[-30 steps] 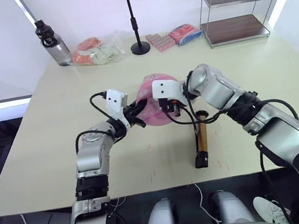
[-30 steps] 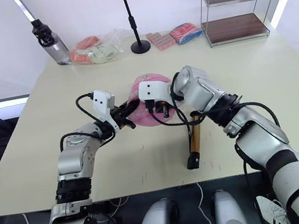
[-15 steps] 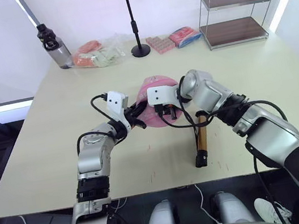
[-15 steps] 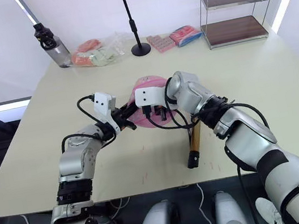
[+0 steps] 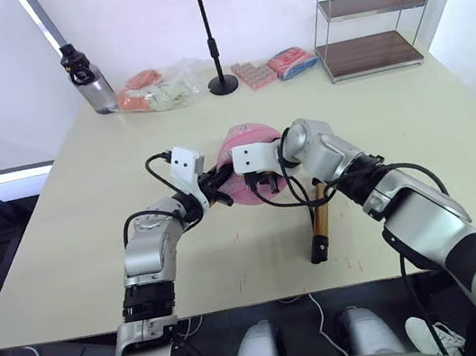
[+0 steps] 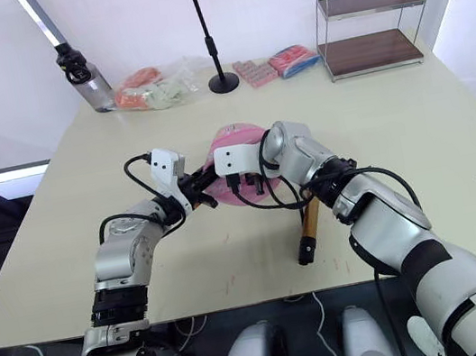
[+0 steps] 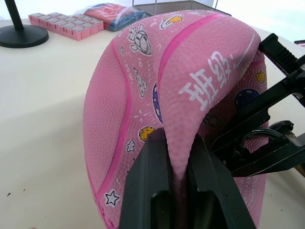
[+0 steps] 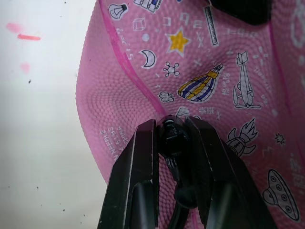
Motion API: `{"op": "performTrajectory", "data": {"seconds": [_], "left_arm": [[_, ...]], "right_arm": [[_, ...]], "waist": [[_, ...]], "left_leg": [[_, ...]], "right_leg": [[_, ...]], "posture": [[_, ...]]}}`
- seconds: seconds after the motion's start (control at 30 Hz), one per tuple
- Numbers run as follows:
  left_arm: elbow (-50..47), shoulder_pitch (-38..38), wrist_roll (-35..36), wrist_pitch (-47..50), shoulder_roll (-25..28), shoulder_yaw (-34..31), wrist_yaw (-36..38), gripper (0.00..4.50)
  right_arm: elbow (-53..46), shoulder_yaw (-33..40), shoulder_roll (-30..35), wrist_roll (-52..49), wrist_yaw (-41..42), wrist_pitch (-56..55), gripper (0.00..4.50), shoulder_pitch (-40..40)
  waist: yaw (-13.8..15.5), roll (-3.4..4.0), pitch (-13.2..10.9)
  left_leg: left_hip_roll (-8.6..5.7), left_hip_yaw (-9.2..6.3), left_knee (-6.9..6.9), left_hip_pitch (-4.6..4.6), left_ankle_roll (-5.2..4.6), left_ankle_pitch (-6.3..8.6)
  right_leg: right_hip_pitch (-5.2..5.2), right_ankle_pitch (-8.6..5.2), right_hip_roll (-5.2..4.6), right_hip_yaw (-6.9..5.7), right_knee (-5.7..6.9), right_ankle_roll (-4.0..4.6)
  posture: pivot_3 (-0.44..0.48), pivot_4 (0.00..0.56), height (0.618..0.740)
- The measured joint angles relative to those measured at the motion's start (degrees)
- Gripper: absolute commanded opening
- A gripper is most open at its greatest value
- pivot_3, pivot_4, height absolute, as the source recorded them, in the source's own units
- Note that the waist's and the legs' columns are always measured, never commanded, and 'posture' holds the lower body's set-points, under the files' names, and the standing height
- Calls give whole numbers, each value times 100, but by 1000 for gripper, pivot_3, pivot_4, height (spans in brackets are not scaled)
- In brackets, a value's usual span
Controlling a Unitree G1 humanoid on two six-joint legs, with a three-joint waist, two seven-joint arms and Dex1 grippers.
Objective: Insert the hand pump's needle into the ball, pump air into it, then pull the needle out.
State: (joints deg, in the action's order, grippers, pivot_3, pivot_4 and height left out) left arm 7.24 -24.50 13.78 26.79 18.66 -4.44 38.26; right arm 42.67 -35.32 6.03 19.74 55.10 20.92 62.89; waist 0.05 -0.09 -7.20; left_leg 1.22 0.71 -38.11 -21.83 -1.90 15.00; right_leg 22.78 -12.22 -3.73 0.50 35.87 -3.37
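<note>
The pink ball (image 5: pixel 243 134) is limp and folded, standing on edge at mid-table. My left gripper (image 7: pixel 178 160) is shut on a fold of its rim and holds it upright. From the other side my right gripper (image 8: pixel 173 128) is shut on the needle's black fitting (image 8: pixel 172 139), which presses against the ball's printed skin (image 8: pixel 214 71). The metal pin itself is hidden. The hand pump (image 5: pixel 319 222) lies on the table to the right of the ball, and its thin black hose (image 5: pixel 295 200) loops up to my right gripper (image 5: pixel 261 179).
Along the table's far edge stand a water bottle (image 5: pixel 86 78), bagged items (image 5: pixel 153 89), a black stand with a round base (image 5: pixel 222 84), small packs (image 5: pixel 279 65) and a wire shelf (image 5: pixel 370 24). The table's near edge (image 5: pixel 239 292) runs just in front of the pump's end.
The head view has shifted slightly. My right gripper has edged left, closer against the ball, with the needle fitting still in it. My left gripper keeps its pinch on the ball.
</note>
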Motion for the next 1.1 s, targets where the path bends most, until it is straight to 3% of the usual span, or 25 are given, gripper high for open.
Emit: {"op": "performTrajectory", "data": {"seconds": [0.17, 0.27, 0.4, 0.5, 0.57, 0.77, 1.1], "left_arm": [[-11, 0, 3, -1, 3, -7, 0, 0], [-12, -17, 81, -6, 0, 11, 65, 0], [-10, -54, 115, -40, 12, 46, 146, 0], [-2, -91, 127, -73, 20, 49, 161, 0], [9, -114, 128, -84, 24, 50, 161, 0], [30, -115, 168, -104, 53, 54, 202, 0], [179, -222, 170, -200, 80, 89, 327, 0]], "right_arm": [[-238, 245, 32, -89, -43, 119, 364, -190], [-1169, 771, 306, -471, 40, 768, 364, -690], [-2090, 1002, 670, -721, 96, 1224, 2147, -1187], [-2672, 1064, 871, -974, 222, 1483, 3798, -1435], [-2974, 1132, 965, -1141, 241, 1581, 4476, -1537], [-4002, 1817, 1365, -1625, 124, 1854, 4476, -1814], [-5998, 3288, 1566, -3084, -337, 2303, 4476, -3479]], "waist": [[-15, 1, -1], [26, 15, -19], [94, 21, -30], [99, 36, -59], [105, 36, -76], [107, 33, -92], [116, 32, -94]], "left_leg": [[5, -6, 1, -3, 0, 0], [-5, -26, 1, -25, -1, 0], [-26, -49, -7, -98, -2, -1], [-59, -72, -5, -112, -2, -1], [-61, -87, -5, -121, -2, -1], [-66, -102, -6, -135, -2, -2], [-68, -127, -24, -182, -2, -3]], "right_leg": [[0, 0, -3, -3, 0, 1], [4, 5, -29, -27, -6, 11], [52, 2, -41, -47, -12, 6], [56, 2, -47, -62, -12, 5], [57, 1, -48, -75, -12, 5], [63, -4, -50, -89, -16, -2], [81, -7, -50, -113, -17, -8]], "posture": [[0, 150, 740], [0, 150, 740], [0, 150, 740], [0, 150, 740], [0, 150, 740], [0, 150, 740], [0, 150, 740]]}}
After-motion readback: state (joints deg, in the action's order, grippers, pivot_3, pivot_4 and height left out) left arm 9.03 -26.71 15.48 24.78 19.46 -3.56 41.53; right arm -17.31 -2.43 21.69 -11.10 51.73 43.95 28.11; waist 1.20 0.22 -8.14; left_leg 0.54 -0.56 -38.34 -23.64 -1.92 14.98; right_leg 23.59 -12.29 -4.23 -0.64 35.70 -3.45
